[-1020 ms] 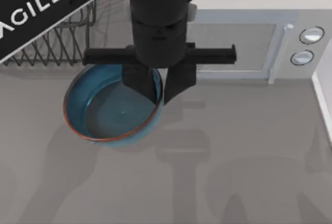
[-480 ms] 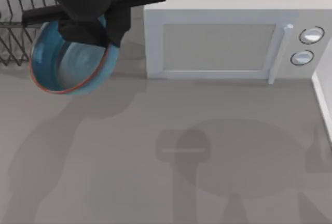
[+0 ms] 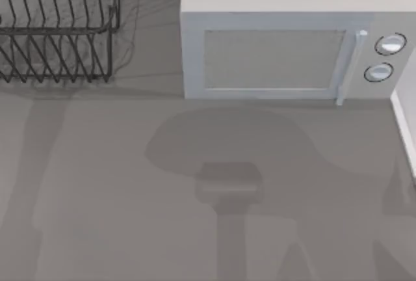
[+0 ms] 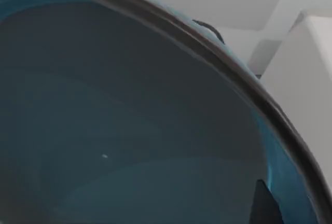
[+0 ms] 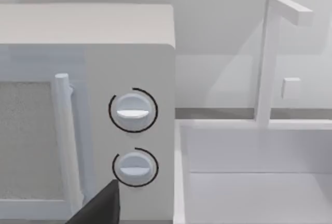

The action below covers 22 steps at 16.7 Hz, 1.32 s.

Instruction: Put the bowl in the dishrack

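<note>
The black wire dishrack (image 3: 58, 27) stands at the far left of the grey desk (image 3: 195, 216), its slanted rods bare, with the pale microwave (image 3: 286, 47) just to its right. In the left wrist view the teal bowl (image 4: 129, 130) sits close against the camera, its inside tilted toward the lens and its dark rim sweeping across, with a pale box corner beyond; a dark fingertip (image 4: 265, 203) of the left pincer shows inside the bowl near the rim, though whether the pincer is pinching it cannot be told. In the right wrist view a dark fingertip (image 5: 101, 208) of the right pincer points at the microwave's two dials (image 5: 133, 111), beside a white sink (image 5: 249, 182); its spread cannot be told.
</note>
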Tool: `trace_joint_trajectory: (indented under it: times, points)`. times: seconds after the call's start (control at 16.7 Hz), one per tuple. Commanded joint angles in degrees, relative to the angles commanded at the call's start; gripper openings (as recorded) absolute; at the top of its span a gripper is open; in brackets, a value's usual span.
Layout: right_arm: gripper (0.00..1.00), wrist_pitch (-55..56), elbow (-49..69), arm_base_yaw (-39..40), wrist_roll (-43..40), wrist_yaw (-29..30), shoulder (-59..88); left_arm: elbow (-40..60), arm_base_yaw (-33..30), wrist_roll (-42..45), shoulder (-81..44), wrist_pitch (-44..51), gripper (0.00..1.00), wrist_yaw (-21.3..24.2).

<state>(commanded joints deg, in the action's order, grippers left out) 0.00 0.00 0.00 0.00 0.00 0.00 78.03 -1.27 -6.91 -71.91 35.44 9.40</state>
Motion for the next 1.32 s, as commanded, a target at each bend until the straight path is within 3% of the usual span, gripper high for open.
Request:
trace_joint_trajectory:
  times: [0.3,0.54,0.96,1.32]
  points:
    - [1.0,0.0,0.0,0.0,0.0,0.0,0.0,-11.7,9.7,6.9,16.7,-18.4,0.0,2.0]
    - [1.0,0.0,0.0,0.0,0.0,0.0,0.0,-14.2,11.6,7.6,20.9,-22.5,0.0,2.5]
    - [1.0,0.0,0.0,0.0,0.0,0.0,0.0,-14.1,11.4,7.7,18.7,-24.4,0.0,1.9]
    - [1.0,0.0,0.0,0.0,0.0,0.0,0.0,-16.2,10.4,7.8,1.3,-43.7,0.0,-0.4]
